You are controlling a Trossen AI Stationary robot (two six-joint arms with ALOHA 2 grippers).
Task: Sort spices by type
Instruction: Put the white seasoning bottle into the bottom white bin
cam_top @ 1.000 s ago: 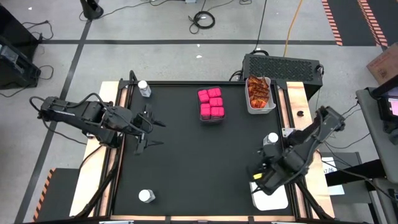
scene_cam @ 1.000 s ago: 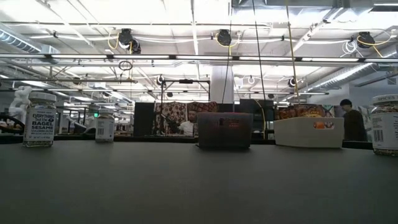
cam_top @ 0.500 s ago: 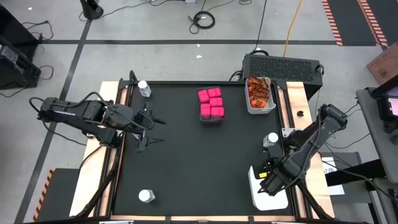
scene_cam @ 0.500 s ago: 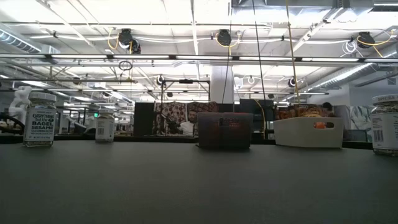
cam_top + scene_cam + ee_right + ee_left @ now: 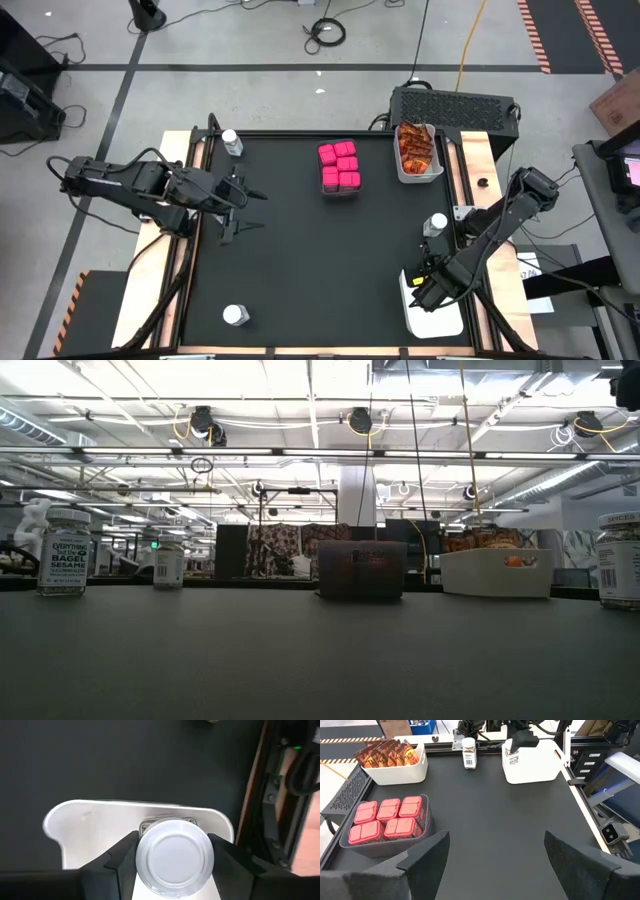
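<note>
- Holding a jar (image 5: pixel 173 856) by its white lid, the right gripper (image 5: pixel 428 290) hangs over the white bin (image 5: pixel 440 318) at the table's near right corner, fingers closed on the jar's sides
- A loose jar (image 5: pixel 235 315) stands near the front left edge
- Another jar (image 5: pixel 436 225) stands by the right edge
- The left gripper (image 5: pixel 495 855) waits wide open and empty at the left side
- Pink packs (image 5: pixel 339 167) fill the grey tray (image 5: pixel 427 822); red sachets (image 5: pixel 415 148) lie in the far bin (image 5: pixel 432 175)
- A jar (image 5: pixel 232 142) stands at the far left corner

White-lidded jar (image 5: pixel 173 858) clamped between right gripper (image 5: pixel 172 851) fingers (image 5: pixel 120 855), one finger each side of lid. White bin (image 5: pixel 95 822) directly beneath jar. Black table (image 5: pixel 125 760) beyond fingertips.
</note>
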